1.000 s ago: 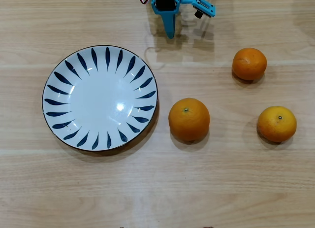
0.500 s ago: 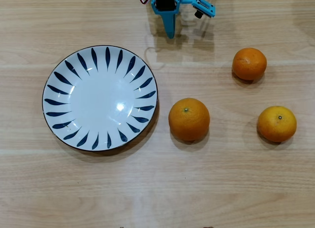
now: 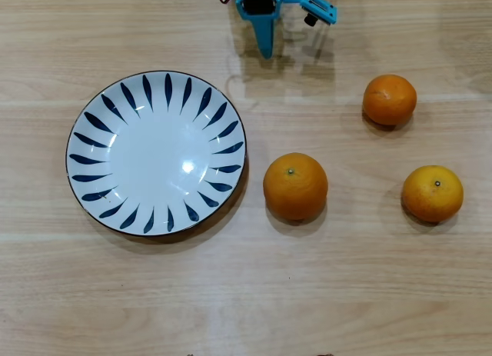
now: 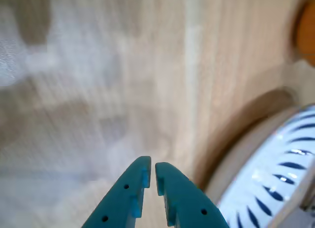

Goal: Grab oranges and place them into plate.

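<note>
Oranges, three in number, all lie on the table (image 3: 246, 294) and none in the plate (image 3: 96, 121). Taking the plate as your landmark in the overhead view: the big orange (image 3: 295, 186) sits just right of its rim, close but not touching, level with the plate's lower half. A small orange (image 3: 390, 99) lies well to the right of the plate, level with its upper part. The other small orange (image 3: 432, 193) lies farthest right, level with the big one. Each fruit stands apart from the others. The two lower fruits show a stem dot facing up.

The plate rests flat on the wood and carries nothing.

Your gripper (image 3: 266, 52) is at the top edge of the overhead view, above and right of the plate's top rim, clear of plate and fruit. In the wrist view the gripper (image 4: 151, 171) shows its two teal fingers (image 4: 125, 196) nearly together, with a thin gap at the tips and nothing between them; it is closed and empty. That view is blurred. You see the plate's rim (image 4: 275, 174) at lower right of the tips, and an orange patch (image 4: 306, 33) at the upper right edge; which fruit it is cannot be told.
</note>
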Controlling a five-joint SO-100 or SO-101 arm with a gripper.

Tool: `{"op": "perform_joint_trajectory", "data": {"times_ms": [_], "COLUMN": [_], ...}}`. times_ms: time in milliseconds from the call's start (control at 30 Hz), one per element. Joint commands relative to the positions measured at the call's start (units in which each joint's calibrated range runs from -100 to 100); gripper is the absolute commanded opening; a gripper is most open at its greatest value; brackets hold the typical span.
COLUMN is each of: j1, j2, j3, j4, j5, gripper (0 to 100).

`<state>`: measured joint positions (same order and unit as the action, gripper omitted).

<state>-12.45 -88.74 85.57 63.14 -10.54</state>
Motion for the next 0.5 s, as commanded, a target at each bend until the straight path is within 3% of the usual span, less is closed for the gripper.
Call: {"op": "perform_joint_trajectory", "data": {"times_ms": [0, 167, 333, 467], "j1": [0.6, -0.45, -4.56, -8.68], "j2": [16.55, 31.26, 42.17, 47.32], "j3": [-21.33, -36.36, -50.58, -59.09], "j4": [-0.52, -0.52, -1.04, -0.44], "j5": [-0.34, -1.22, -14.5, -18.42], "gripper": [2, 2, 3, 3]}}
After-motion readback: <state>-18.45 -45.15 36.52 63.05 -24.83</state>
